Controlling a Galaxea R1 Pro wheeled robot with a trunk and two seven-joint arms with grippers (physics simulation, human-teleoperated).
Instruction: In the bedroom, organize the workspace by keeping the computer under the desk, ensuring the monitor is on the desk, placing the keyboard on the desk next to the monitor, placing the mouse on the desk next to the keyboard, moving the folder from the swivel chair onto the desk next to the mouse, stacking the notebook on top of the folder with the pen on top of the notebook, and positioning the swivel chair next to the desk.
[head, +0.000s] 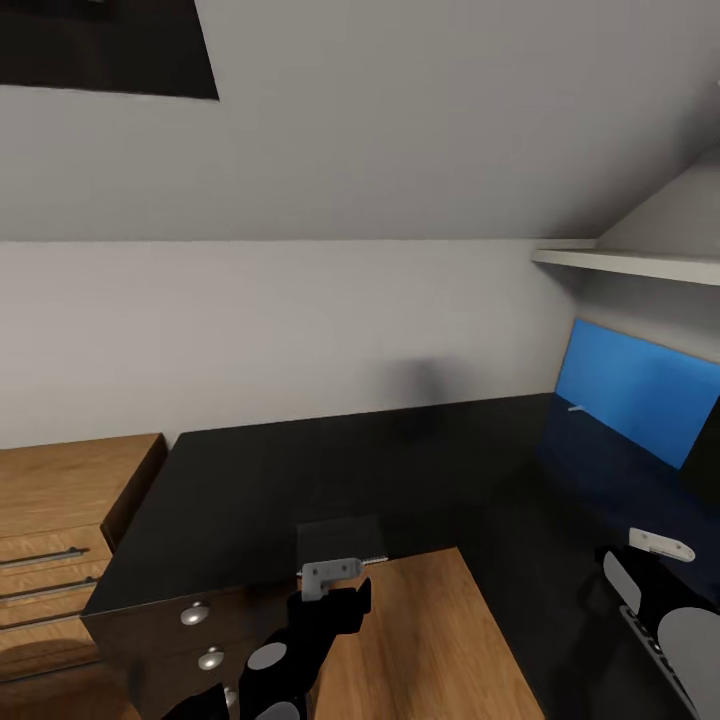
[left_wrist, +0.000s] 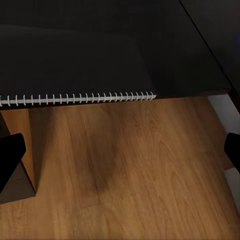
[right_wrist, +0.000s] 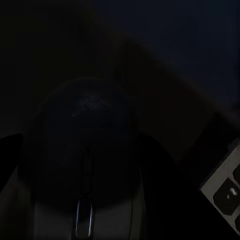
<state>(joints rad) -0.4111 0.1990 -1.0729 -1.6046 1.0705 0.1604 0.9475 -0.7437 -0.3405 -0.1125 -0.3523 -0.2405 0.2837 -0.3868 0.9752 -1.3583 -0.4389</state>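
Note:
The dark grey notebook (head: 340, 542) with a white spiral edge lies at the front edge of the black desk (head: 300, 470). My left gripper (head: 335, 600) hovers open just in front of it, over the floor. In the left wrist view the notebook (left_wrist: 75, 62) lies beyond the gripper (left_wrist: 120, 155), and nothing sits between the fingers (left_wrist: 10, 157). My right gripper (head: 630, 585) is low over the desk's right wing. In the dim right wrist view the black mouse (right_wrist: 85, 155) lies close under it and a keyboard (right_wrist: 225, 192) corner sits beside it. A keyboard (head: 650, 640) sliver shows by the right arm.
The desk's blue back panel (head: 640, 390) rises at the right, with a small white stick-like thing (head: 577, 407) at its foot. A white shelf (head: 630, 262) hangs above. An oak drawer unit (head: 60, 520) stands at the left. Dark drawers with round knobs (head: 195, 615) sit under the desk.

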